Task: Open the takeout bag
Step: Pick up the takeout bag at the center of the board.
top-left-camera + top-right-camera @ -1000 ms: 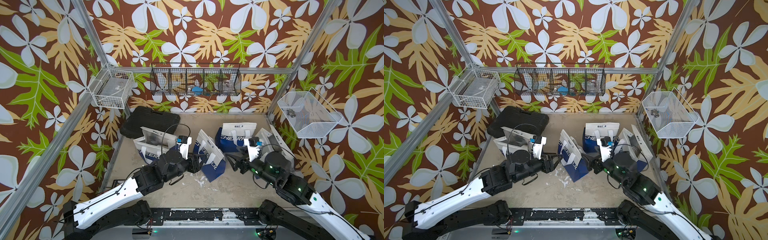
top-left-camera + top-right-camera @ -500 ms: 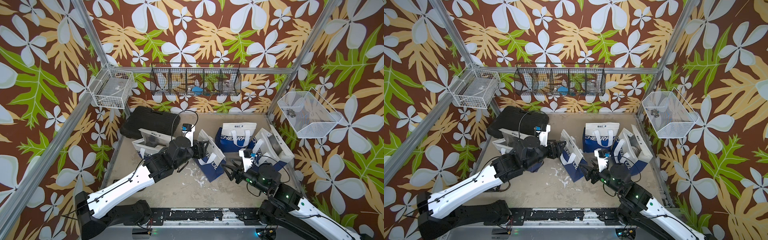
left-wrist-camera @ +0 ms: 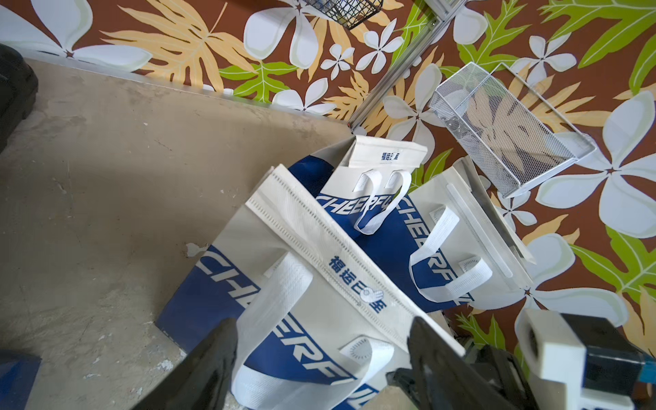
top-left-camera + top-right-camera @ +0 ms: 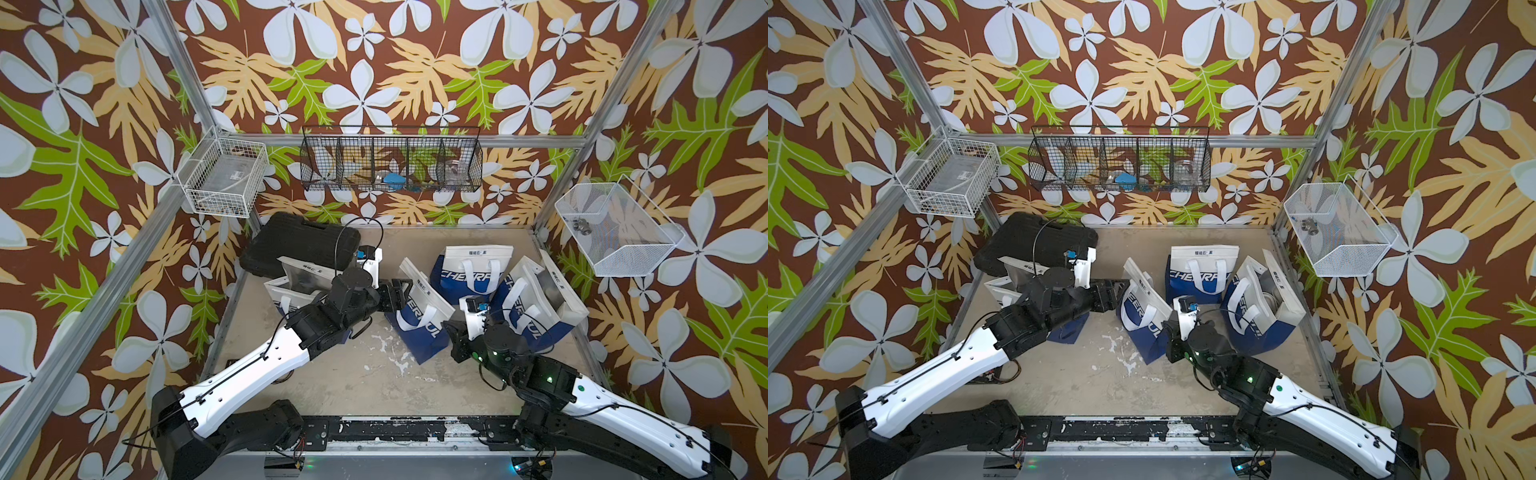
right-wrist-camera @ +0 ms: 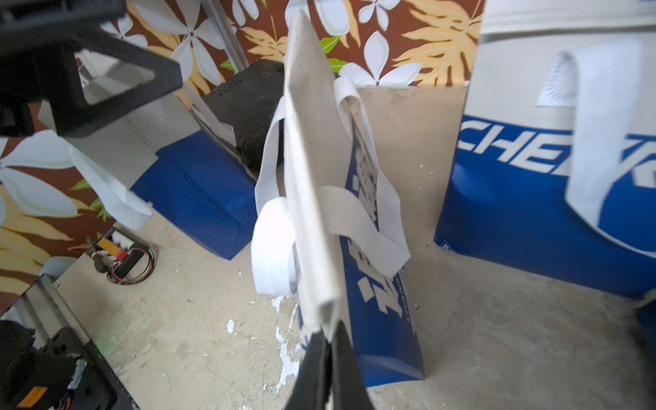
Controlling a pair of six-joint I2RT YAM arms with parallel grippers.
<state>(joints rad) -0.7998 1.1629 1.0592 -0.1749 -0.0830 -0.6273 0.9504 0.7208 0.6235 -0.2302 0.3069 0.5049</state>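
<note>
The takeout bag (image 4: 419, 320) (image 4: 1142, 320) is blue and white, pressed flat, and stands on edge mid-table. My right gripper (image 5: 328, 337) (image 4: 449, 334) is shut on the near corner of its white top edge (image 5: 312, 213). My left gripper (image 3: 319, 340) (image 4: 403, 290) is open at the bag's far end. In the left wrist view one white handle loop (image 3: 280, 305) and the printed top band lie between its dark fingers (image 3: 216, 358). The bag's mouth is closed, its two sides together.
A similar closed bag (image 4: 469, 270) stands behind, an open one (image 4: 540, 303) at the right wall, another open one (image 4: 291, 286) under my left arm. A black case (image 4: 303, 245) lies back left. Wire baskets (image 4: 390, 164) (image 4: 615, 232) (image 4: 226, 183) hang on the walls.
My right gripper has moved in to the bag's near corner and shut on its top edge. My left gripper has reached farther toward the bag's far end and opened wider.
</note>
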